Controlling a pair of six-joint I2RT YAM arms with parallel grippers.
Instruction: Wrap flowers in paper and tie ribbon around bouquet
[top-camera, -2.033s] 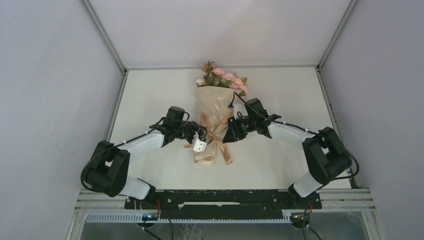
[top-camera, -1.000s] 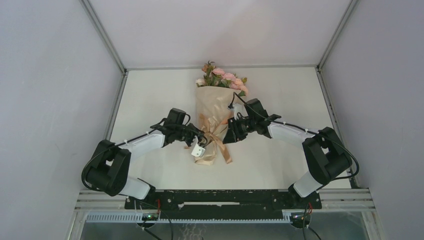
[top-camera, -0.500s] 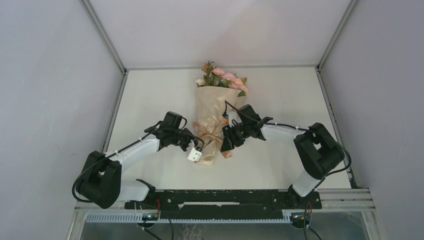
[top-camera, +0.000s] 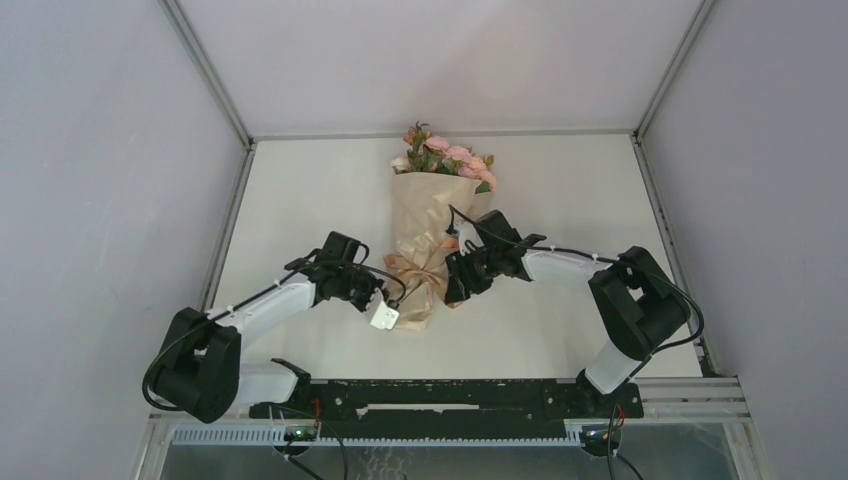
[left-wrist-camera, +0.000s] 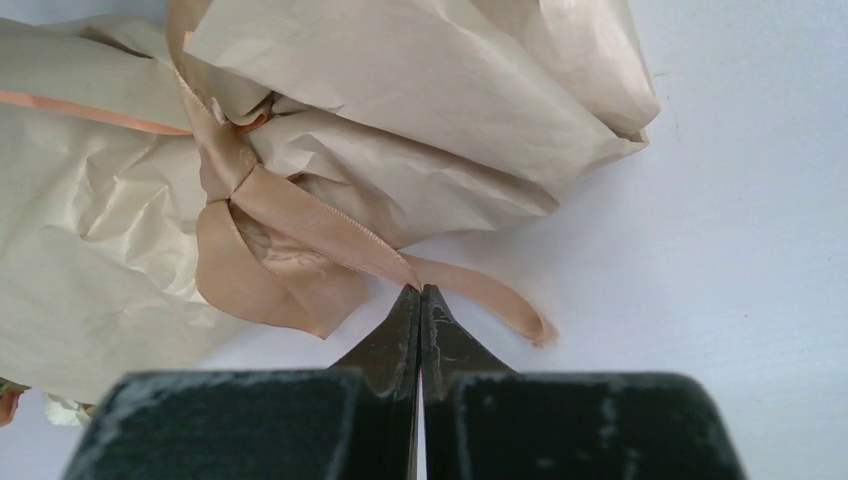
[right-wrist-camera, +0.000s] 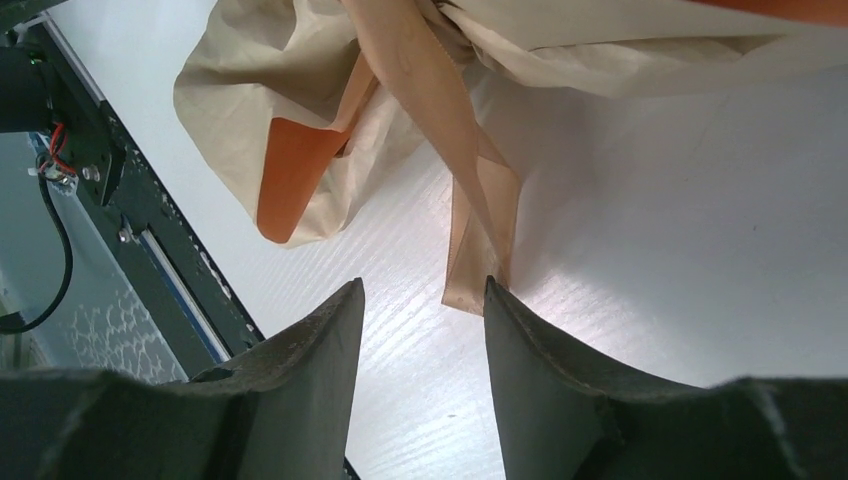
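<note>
The flowers (top-camera: 445, 158) poke out of the far end of a tan paper (top-camera: 428, 215) cone lying on the white table. The ribbon (top-camera: 412, 272) is knotted round the cone's narrow near part. My left gripper (top-camera: 392, 292) sits on the cone's left, and in its wrist view it (left-wrist-camera: 420, 290) is shut on a strand of ribbon (left-wrist-camera: 300, 215) running from the knot over crinkled paper (left-wrist-camera: 400, 90). My right gripper (top-camera: 452, 285) is on the cone's right and stands open (right-wrist-camera: 423, 285). A loose ribbon (right-wrist-camera: 440, 110) tail ends beside its right fingertip (right-wrist-camera: 497, 297).
A small white plate is fixed to the left gripper. The black base rail (top-camera: 440, 395) runs along the near table edge and shows in the right wrist view (right-wrist-camera: 120, 200). Grey walls enclose the table on three sides.
The right gripper has opened and let go of its ribbon tail. The left gripper has drawn its strand toward the near left, the loose tails have shortened, and the bow is bunched tighter.
</note>
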